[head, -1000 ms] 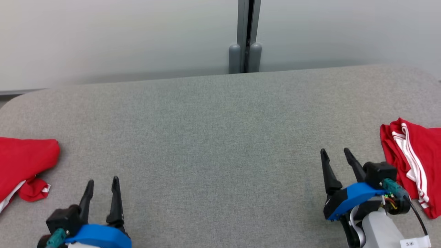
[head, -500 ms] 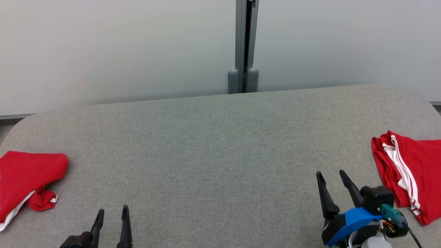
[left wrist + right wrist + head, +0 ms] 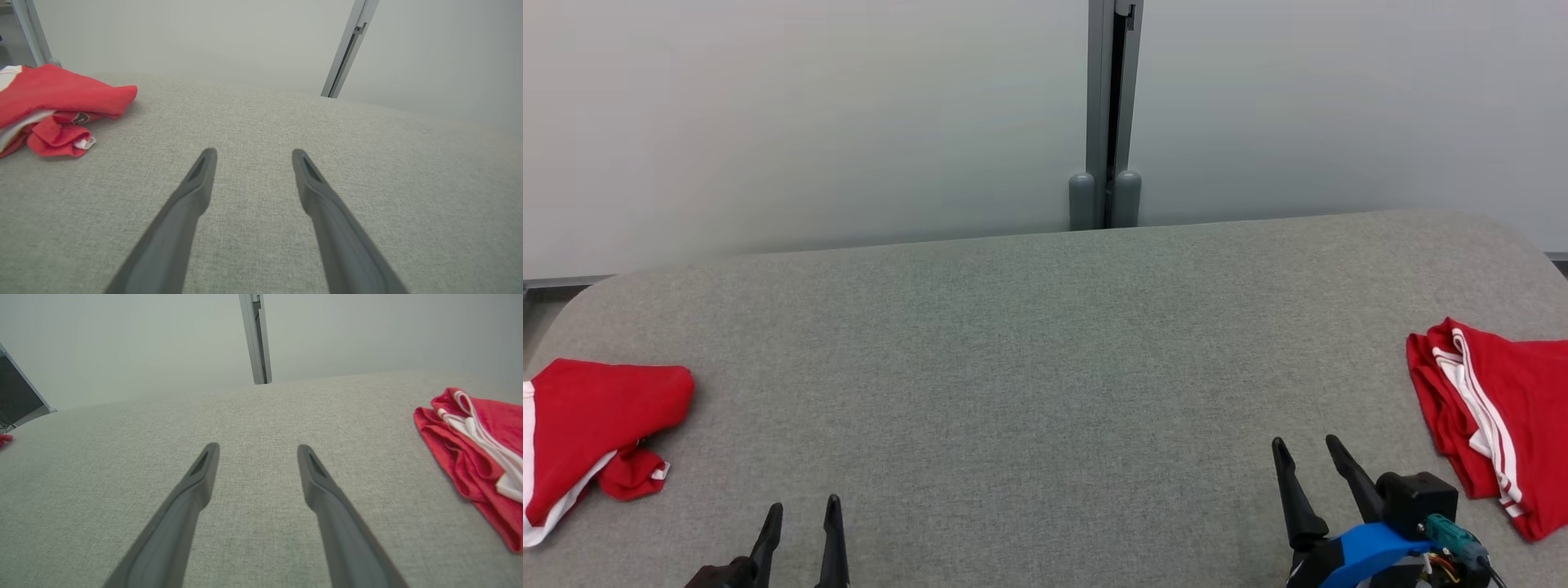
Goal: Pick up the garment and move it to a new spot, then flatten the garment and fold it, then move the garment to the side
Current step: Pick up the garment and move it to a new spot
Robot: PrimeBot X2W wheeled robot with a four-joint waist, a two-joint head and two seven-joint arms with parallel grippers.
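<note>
Head view: I'm holding my left gripper [image 3: 805, 505] at the lower left, fingers spread apart with nothing between them. My right gripper [image 3: 1305, 443] is sitting at the lower right, also spread wide and holding nothing. Both are hovering over the grey table [image 3: 1045, 367]. The left garment [image 3: 596, 408], red with a white edge, is lying bunched at the table's far left, well apart from my left gripper. The right garment [image 3: 1503, 408], red with white stripes, is lying folded at the far right edge, near my right gripper but not touching it. A grey post [image 3: 1104, 114] is standing against the pale wall behind the table.

Left wrist view: my left gripper [image 3: 253, 152] is pointing across bare table [image 3: 261, 122], fingers parted and gripping nothing. The left garment [image 3: 61, 98] is lying at the upper left, clear of both fingers.

Right wrist view: my right gripper [image 3: 257, 446] is showing the same wide gap, nothing in it. The right garment [image 3: 470, 457] is lying to the right of the fingers, apart from them, white stripes facing up. The post [image 3: 255, 335] is rising beyond the table's far edge.
</note>
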